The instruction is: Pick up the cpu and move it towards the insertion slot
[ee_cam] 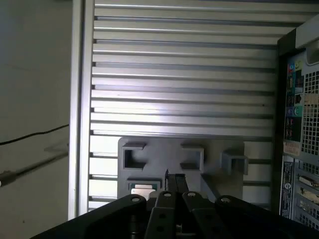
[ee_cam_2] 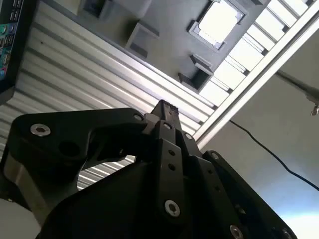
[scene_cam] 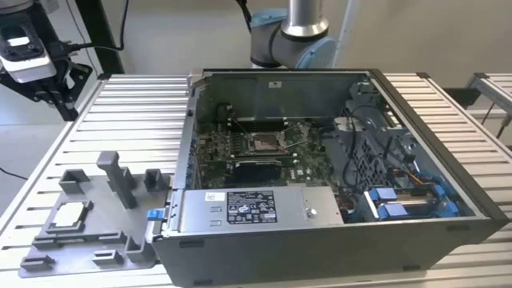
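- Pincer (scene_cam: 60, 99): raised above the bench near the grey tray's far edge, at the exterior view's left. Its tips are drawn together and hold nothing.
- Cpu (scene_cam: 68, 215): flat, silvery face up, in a recess of the grey tray (scene_cam: 100, 231). It lies below the pincer and nearer the camera, apart from it. It is square, with no long axis.
- Insertion slot (scene_cam: 264, 142): inside the open case (scene_cam: 320, 240), well apart from the cpu, to the exterior view's right.
- The exterior view gives the height gap and the slot. The second wrist view places the cpu (ee_cam_2: 218, 22) beyond the closed tips, and the first wrist view places it (ee_cam: 143, 189) just beside them.
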